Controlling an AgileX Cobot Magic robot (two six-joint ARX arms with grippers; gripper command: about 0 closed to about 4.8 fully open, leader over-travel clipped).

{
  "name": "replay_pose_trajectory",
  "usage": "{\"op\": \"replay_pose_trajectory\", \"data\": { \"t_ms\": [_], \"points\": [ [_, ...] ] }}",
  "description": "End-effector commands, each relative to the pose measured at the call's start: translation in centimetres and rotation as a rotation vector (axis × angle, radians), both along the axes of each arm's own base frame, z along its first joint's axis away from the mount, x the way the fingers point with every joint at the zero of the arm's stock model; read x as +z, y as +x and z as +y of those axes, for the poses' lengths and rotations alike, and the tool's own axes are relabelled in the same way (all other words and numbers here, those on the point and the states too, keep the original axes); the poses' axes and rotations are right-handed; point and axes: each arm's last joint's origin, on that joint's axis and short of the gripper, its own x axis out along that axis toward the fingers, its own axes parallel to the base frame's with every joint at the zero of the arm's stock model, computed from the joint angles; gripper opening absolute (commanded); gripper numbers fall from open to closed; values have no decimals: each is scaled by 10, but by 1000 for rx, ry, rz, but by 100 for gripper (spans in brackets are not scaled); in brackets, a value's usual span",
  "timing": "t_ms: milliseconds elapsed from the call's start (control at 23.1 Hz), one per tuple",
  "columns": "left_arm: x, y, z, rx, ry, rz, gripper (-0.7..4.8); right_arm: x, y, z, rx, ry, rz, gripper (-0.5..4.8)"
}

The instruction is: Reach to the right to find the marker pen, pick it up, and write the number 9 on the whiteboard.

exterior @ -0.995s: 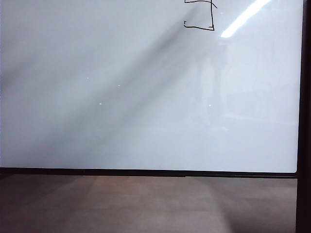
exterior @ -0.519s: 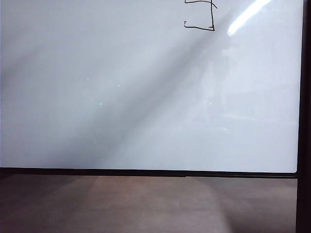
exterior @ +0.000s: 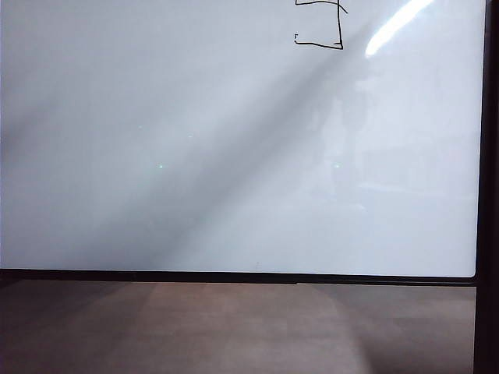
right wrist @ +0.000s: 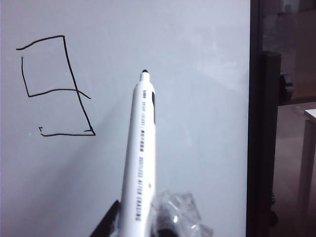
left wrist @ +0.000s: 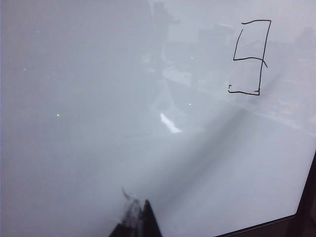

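Note:
The whiteboard [exterior: 234, 156] fills the exterior view, and neither gripper shows there. Only the lower part of the number 9 [exterior: 320, 44] shows at its top edge. The right wrist view has my right gripper [right wrist: 143, 217] shut on the marker pen [right wrist: 140, 163], a white barrel with a dark tip [right wrist: 144, 72]. The tip points at the board, to the right of the boxy number 9 [right wrist: 54, 90] and apart from its lines. In the left wrist view my left gripper [left wrist: 140, 217] has its tips together and holds nothing, far below the number 9 [left wrist: 249, 58].
The board's black frame [exterior: 487, 156] runs down the right side and along the bottom, with brown-grey floor [exterior: 234, 327] below it. Past the board's right edge stand a black post [right wrist: 261, 123] with a knob [right wrist: 285, 89] and a white table corner [right wrist: 311, 116].
The dim shadow band and the light strip's reflection on the board have shifted a little. The drawn figure looks the same.

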Motion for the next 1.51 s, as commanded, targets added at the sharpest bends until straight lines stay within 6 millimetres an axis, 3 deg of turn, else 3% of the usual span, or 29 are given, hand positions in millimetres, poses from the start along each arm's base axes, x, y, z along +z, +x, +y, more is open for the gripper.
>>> {"op": "replay_pose_trajectory", "data": {
  "t_ms": [43,260,433,562,995,1168,1341,1514],
  "points": [
    [1,-1,1,1,-6,-3,-5,-6,0,0,2,-32,70,-5],
    [2,-9,12,15,1,-10,-5,-21,1,0,11,-74,216,-5],
    [3,-18,28,72,1,-39,-5,-23,0,2,76,-70,238,-5],
    [7,-30,40,157,-18,-88,-5,-23,0,3,89,-71,240,-5],
    [12,-82,57,167,-82,-276,-5,-23,0,3,89,-71,241,-5],
    [8,-97,63,364,-28,-322,-5,-23,0,3,89,-71,241,-5],
    [-29,-78,62,397,22,-245,-5,-23,0,3,88,-71,241,-5],
    [-84,-43,54,249,88,-103,-5,-24,0,2,88,-73,245,-5]
  ]
}}
